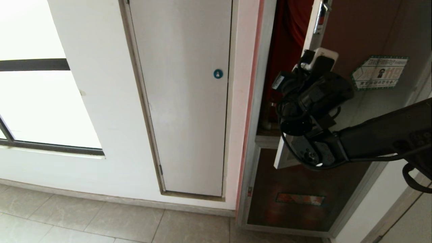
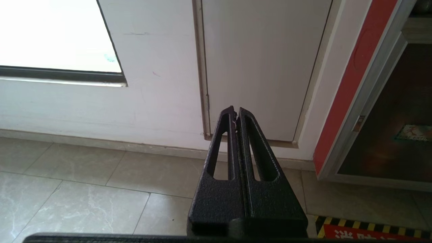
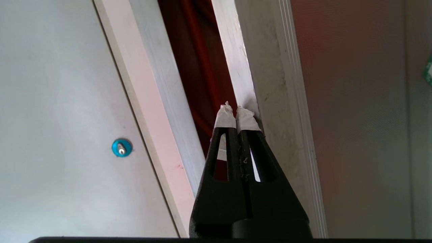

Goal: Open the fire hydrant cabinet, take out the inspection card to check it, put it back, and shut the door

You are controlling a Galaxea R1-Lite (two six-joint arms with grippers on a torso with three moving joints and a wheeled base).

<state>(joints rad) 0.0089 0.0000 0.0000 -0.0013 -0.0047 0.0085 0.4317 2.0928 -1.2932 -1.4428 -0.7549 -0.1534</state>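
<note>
The fire hydrant cabinet [image 1: 255, 101] stands at the right, brushed-silver framed, with its red interior [image 1: 287, 40] showing through a gap. The door [image 1: 371, 37], dark glass with a green-bordered sticker [image 1: 379, 72], stands ajar. My right gripper [image 1: 320, 57] reaches in from the right to the door's free edge. In the right wrist view, the right gripper [image 3: 237, 113] is shut with nothing in it, its white-taped tips against the door's silver edge [image 3: 270, 84]. My left gripper [image 2: 235, 113] hangs low, shut and empty, outside the head view. The inspection card is hidden.
A plain white door with a small blue round lock [image 1: 218, 73] is left of the cabinet. Further left is a bright window [image 1: 33, 101]. Under the open door sits a lower dark panel with a green-bordered sticker [image 1: 300, 199]. A yellow-and-black floor marking [image 2: 371, 229] lies by the left gripper.
</note>
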